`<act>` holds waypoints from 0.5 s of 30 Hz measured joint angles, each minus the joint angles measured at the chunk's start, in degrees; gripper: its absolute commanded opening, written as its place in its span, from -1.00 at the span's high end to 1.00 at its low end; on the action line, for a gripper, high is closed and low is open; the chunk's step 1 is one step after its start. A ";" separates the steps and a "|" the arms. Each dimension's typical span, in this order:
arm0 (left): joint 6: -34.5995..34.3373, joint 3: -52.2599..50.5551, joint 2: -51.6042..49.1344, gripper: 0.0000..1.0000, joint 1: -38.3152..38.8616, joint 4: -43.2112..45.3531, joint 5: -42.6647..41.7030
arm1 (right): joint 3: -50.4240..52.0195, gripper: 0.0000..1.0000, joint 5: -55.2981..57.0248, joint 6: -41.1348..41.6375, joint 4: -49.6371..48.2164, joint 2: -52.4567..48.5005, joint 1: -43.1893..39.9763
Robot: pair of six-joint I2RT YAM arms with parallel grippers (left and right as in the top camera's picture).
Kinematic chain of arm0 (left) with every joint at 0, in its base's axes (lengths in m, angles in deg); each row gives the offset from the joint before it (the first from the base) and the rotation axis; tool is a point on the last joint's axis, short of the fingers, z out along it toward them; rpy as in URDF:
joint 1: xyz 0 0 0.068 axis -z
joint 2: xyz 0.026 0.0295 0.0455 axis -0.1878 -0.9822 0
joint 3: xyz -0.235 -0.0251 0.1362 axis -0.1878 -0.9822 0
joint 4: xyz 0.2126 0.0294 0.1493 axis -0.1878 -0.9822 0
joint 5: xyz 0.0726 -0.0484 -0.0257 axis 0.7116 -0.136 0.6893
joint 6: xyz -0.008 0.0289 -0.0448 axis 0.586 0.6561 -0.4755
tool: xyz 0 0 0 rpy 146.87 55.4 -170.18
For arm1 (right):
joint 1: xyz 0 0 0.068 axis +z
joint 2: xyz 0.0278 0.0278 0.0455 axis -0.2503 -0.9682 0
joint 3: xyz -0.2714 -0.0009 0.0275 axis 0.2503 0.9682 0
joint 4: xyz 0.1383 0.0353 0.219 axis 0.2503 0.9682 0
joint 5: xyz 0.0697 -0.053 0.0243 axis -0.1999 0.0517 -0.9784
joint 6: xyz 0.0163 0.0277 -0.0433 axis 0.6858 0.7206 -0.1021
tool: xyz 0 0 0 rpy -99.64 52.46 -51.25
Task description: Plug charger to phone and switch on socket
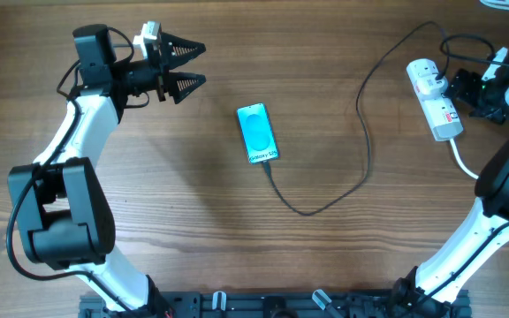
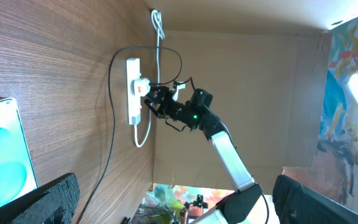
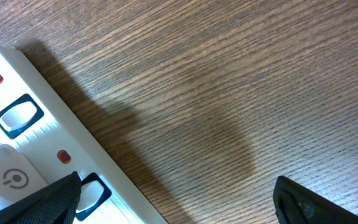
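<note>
Centrally, the flat phone (image 1: 258, 132) is being met at its near end by the thin black charger (image 1: 365, 132); left gripper (image 1: 193, 66) and right gripper (image 3: 179, 199), the latter at the white oblong socket (image 1: 436, 104) far right, are being held wide.

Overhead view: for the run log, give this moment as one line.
phone: charger reaches its lower edge | socket: right gripper open next to it | left gripper: open, away from phone

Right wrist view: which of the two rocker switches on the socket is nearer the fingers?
The lower switch, partly hidden behind a finger, beside the lower red light. The upper switch lies fully in view, farther off.
</note>
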 measured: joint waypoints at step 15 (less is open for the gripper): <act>0.00 0.00 0.00 -1.00 0.02 0.02 0.00 | 0.28 -1.00 0.57 0.09 0.44 0.00 0.20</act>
